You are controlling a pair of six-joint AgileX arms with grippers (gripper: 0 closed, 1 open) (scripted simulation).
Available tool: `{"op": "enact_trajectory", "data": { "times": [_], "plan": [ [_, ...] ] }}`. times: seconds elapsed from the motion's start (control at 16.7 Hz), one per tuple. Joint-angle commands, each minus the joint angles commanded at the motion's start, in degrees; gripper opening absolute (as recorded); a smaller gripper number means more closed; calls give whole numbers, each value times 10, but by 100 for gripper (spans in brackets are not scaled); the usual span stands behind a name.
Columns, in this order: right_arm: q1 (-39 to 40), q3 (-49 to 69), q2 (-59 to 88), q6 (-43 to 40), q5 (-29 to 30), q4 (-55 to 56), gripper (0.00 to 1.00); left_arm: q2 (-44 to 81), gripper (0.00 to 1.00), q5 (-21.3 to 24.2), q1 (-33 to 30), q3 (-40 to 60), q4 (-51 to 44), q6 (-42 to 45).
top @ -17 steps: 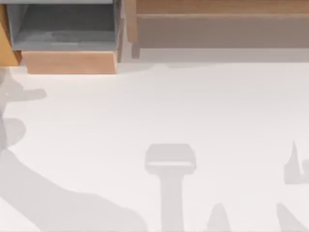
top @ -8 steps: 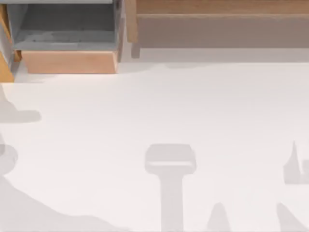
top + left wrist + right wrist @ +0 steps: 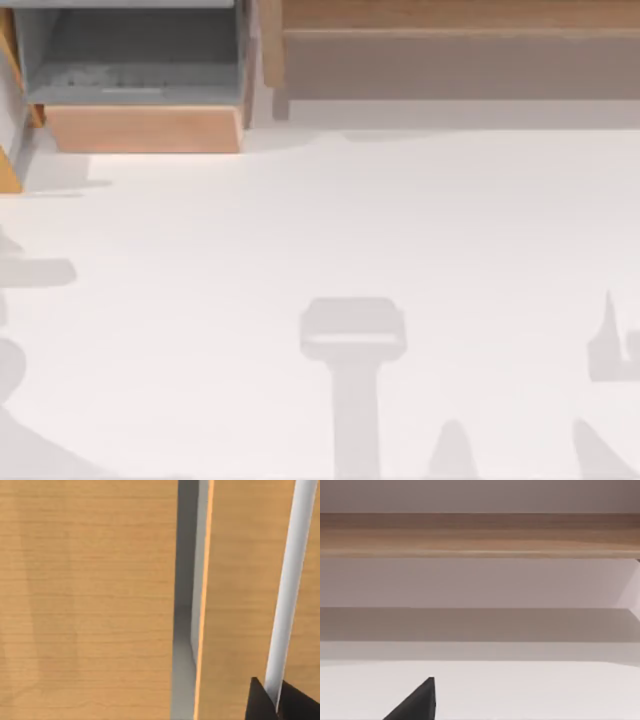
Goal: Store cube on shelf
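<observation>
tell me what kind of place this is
Most likely a rendered tabletop workspace for storage tasks: a plain white table, a long wooden shelf along its far edge, and a grey-lined box compartment with a light-wood frame at the far left.

We look down on a white table (image 3: 330, 230) crossed by soft grey shadows along its near edge and left side. At its far left stands a grey-lined box compartment (image 3: 135, 60) framed in light wood.

Rendered simulation workspace, bare.
A plain white table (image 3: 400, 230) carries a long tan wooden shelf (image 3: 450, 50); left of the shelf stands a grey-lined light-wood box compartment (image 3: 140, 90).
</observation>
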Motion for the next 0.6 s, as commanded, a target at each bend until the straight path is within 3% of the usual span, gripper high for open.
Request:
{"op": "enact_trajectory", "data": {
  "times": [0.6],
  "plan": [
    [0,0,0,0,0,0,100,-33,0,36,34,-76,47,4]
  ]
}}
